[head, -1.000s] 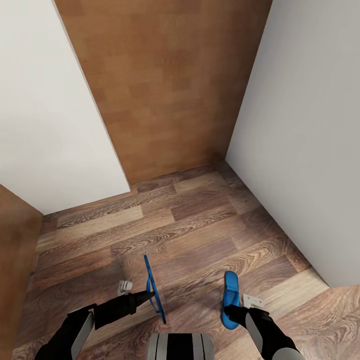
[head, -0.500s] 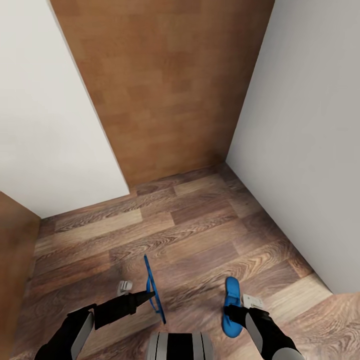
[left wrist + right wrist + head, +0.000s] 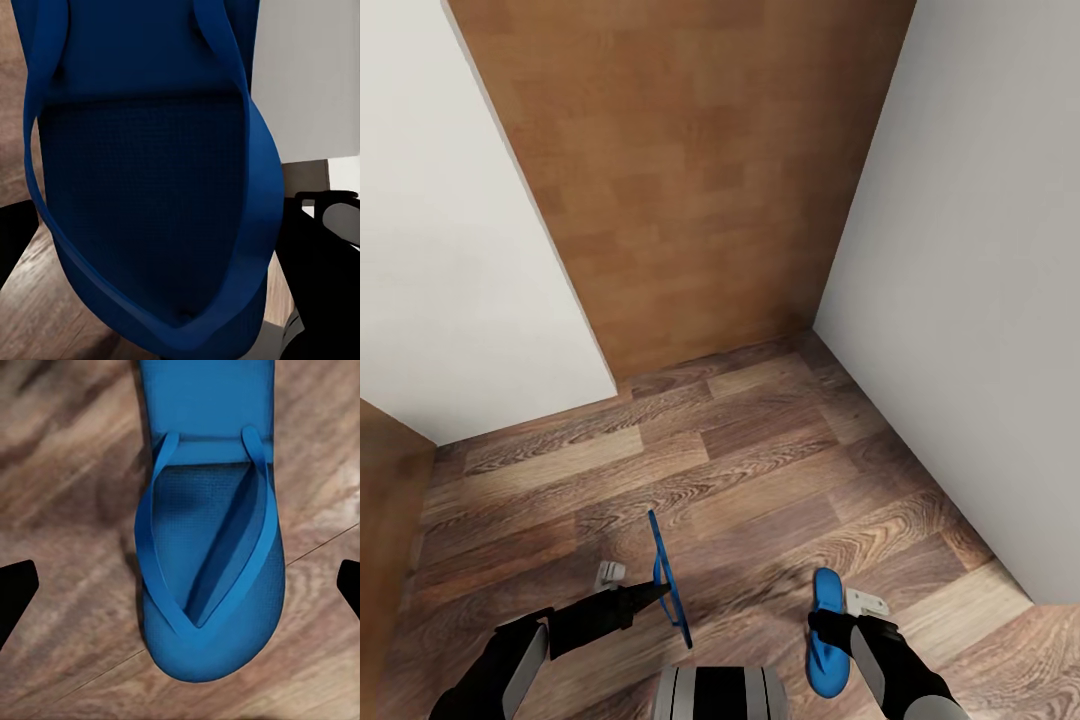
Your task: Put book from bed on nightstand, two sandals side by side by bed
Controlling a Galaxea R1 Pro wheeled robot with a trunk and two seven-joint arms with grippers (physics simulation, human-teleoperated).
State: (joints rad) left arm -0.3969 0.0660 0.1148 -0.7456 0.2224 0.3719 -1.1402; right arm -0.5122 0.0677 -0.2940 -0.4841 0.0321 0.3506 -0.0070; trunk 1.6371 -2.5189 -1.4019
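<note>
Blue against brown planks, from the head view: one sandal (image 3: 668, 580) held edge-on at the tip of the left gripper (image 3: 656, 590), seen only as a thin line; fingers dark and bunched, seemingly pinching it, contact itself hard to make out. Second sandal (image 3: 824, 632) flat-looking by the right gripper (image 3: 822, 625), middle partly covered by it; grip there impossible to judge from here. Wood floor (image 3: 740, 470) boxed in by a brown door (image 3: 680, 180) and white walls (image 3: 460, 250); arms cut off at the lower edge.

Left wrist view: sandal (image 3: 150, 187) close and dark, strap looping round, edges cut off; fingers showing on both sides of it.

Right wrist view: sandal (image 3: 210, 555) sole-up-to-camera with thong strap clear, heel cut off. Black fingertips (image 3: 15, 592) spread wide at both sides, well apart from it.
</note>
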